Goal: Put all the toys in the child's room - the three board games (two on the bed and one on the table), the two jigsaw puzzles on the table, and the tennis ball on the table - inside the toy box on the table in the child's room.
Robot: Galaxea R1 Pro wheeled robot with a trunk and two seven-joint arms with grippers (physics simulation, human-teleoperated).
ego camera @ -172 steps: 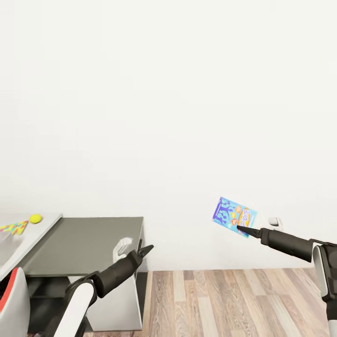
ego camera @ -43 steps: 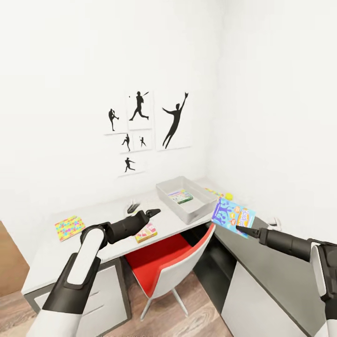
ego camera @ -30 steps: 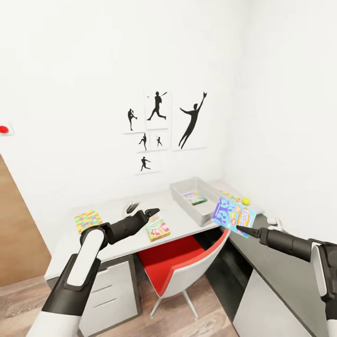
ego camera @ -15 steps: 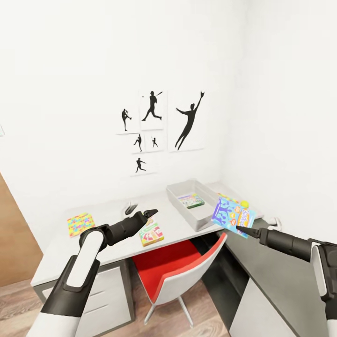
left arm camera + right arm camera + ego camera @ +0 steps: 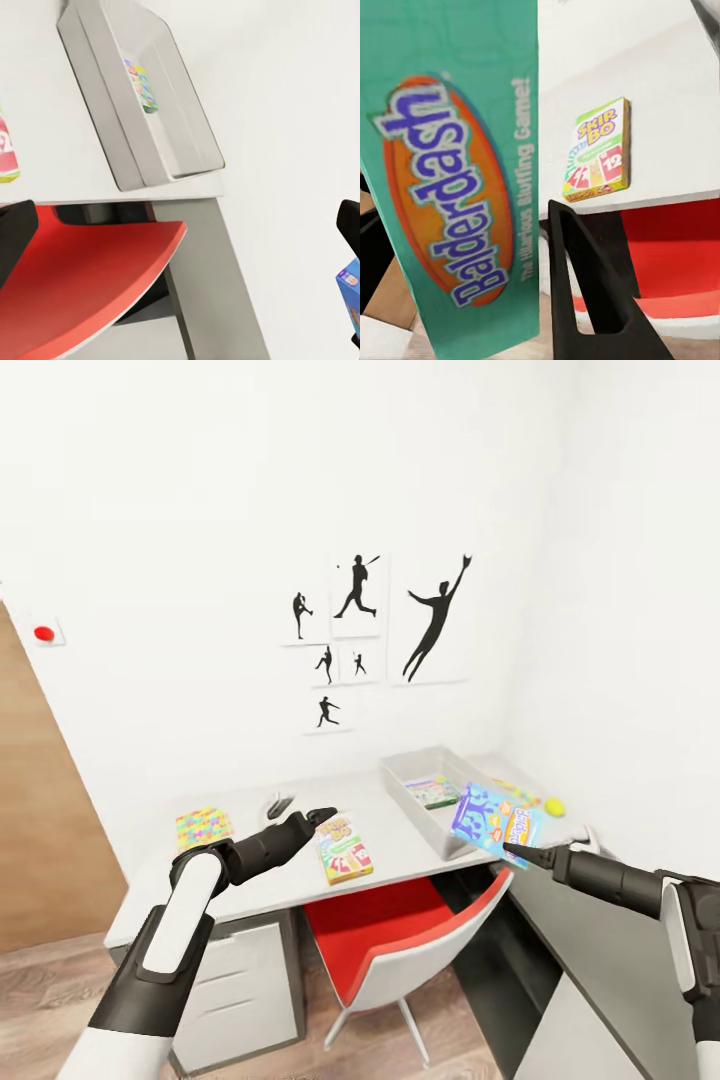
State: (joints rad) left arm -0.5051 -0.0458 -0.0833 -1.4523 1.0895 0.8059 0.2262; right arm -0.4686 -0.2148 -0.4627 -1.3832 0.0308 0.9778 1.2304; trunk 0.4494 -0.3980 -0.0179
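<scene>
My right gripper point(image 5: 513, 850) is shut on a corner of the light blue board game point(image 5: 497, 824), held upright in the air near the table's point(image 5: 250, 860) right end; its print fills the right wrist view point(image 5: 450, 187). Behind it stands the grey toy box point(image 5: 412, 800) with one board game point(image 5: 432, 791) inside. A yellow-green board game point(image 5: 343, 849) lies on the table, just right of my left gripper point(image 5: 322, 817), whose fingers sit wide apart at the left wrist view's edges. One jigsaw puzzle point(image 5: 203, 827) lies at the table's left. The tennis ball point(image 5: 555, 807) rests far right.
A red chair point(image 5: 400, 935) is tucked under the table in front of the toy box. White drawers point(image 5: 235, 970) sit below the table's left part. A brown door point(image 5: 45, 810) stands at the left. Black sports silhouettes point(image 5: 385, 625) hang on the wall.
The camera has swung from a bare wall and a dark-topped cabinet to the table, and the scene keeps sliding right. Both arms hold the same pose, the right still gripping the blue game.
</scene>
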